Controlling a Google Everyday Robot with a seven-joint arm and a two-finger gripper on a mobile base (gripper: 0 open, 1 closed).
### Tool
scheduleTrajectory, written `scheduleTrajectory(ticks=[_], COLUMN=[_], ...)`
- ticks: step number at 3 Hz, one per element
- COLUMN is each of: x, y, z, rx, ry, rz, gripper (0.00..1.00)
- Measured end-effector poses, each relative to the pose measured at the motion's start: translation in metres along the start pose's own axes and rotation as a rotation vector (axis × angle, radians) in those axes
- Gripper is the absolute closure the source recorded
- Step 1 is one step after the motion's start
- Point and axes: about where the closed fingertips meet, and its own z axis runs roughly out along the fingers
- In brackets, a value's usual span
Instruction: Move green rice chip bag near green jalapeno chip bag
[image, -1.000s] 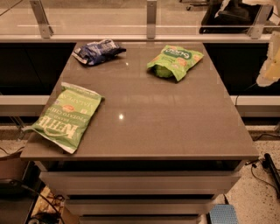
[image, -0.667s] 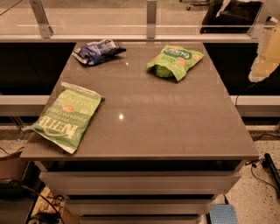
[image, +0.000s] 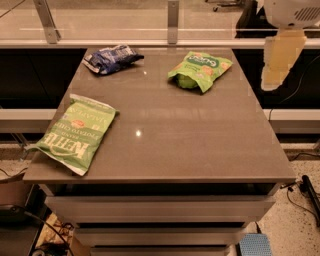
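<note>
The green rice chip bag (image: 200, 70) is small and bright green with white logo lettering. It lies at the table's far right. The green jalapeno chip bag (image: 75, 133) is large and light green with white "Kettle" lettering. It lies flat at the front left, and its lower corner hangs slightly over the table edge. My gripper (image: 276, 75) hangs in the air at the upper right, beyond the table's right edge and to the right of the rice chip bag. It touches nothing.
A dark blue crumpled bag (image: 112, 58) lies at the far left corner of the grey table (image: 180, 145). A rail with metal posts (image: 173, 20) runs behind the table. Cables (image: 305, 187) lie on the floor at right.
The gripper has moved up and to the left, from the frame's right edge toward the table's far right corner. The bags have not moved.
</note>
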Motion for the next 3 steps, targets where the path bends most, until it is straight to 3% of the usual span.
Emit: scheduleTrajectory(ticks=[1,2,3], x=[-0.003,0.0,0.007], y=[-0.013,-0.026,-0.042], z=[0.011,0.019,0.03], rx=[0.007,0.004,-0.013], ry=[0.074,0.089,0.063], rz=[-0.033,-0.056,-0.087], gripper=[0.0,0.0,0.0])
